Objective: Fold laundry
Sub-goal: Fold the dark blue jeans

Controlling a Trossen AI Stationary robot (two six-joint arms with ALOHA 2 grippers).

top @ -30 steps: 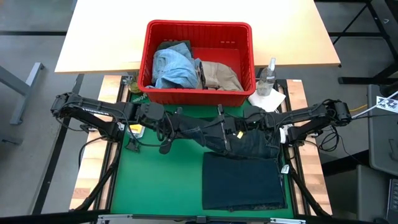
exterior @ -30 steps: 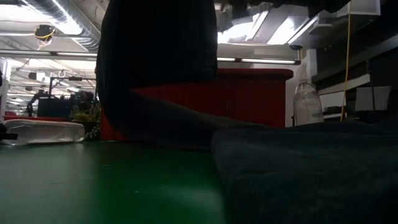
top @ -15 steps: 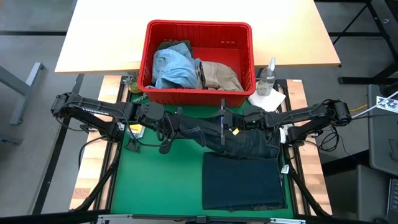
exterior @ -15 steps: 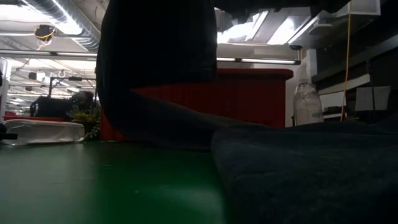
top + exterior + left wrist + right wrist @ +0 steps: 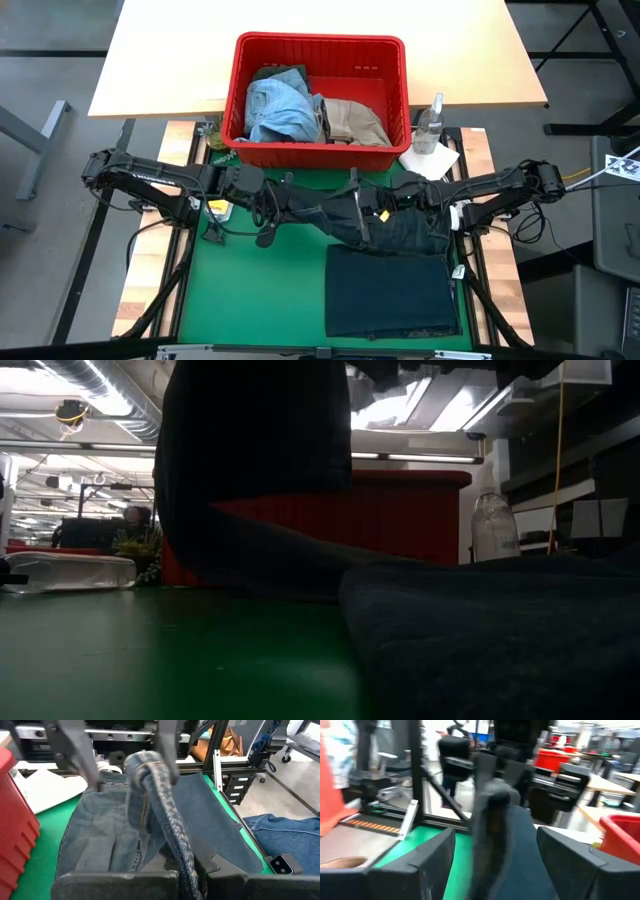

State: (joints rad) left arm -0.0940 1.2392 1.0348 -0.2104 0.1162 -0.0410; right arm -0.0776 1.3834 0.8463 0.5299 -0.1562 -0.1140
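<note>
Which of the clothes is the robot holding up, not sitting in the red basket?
The dark navy jeans, stretched over the green mat. The light blue denim and beige khaki piece lie in the basket.

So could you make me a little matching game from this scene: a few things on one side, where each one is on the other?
Things:
1. light blue denim
2. dark navy jeans
3. clear bottle
4. left gripper

Places:
A. on the green mat, partly lifted
B. beside the red basket, on a white cloth
C. inside the red basket
D. clamped on the jeans' raised edge

Pairs: 1-C, 2-A, 3-B, 4-D
</note>
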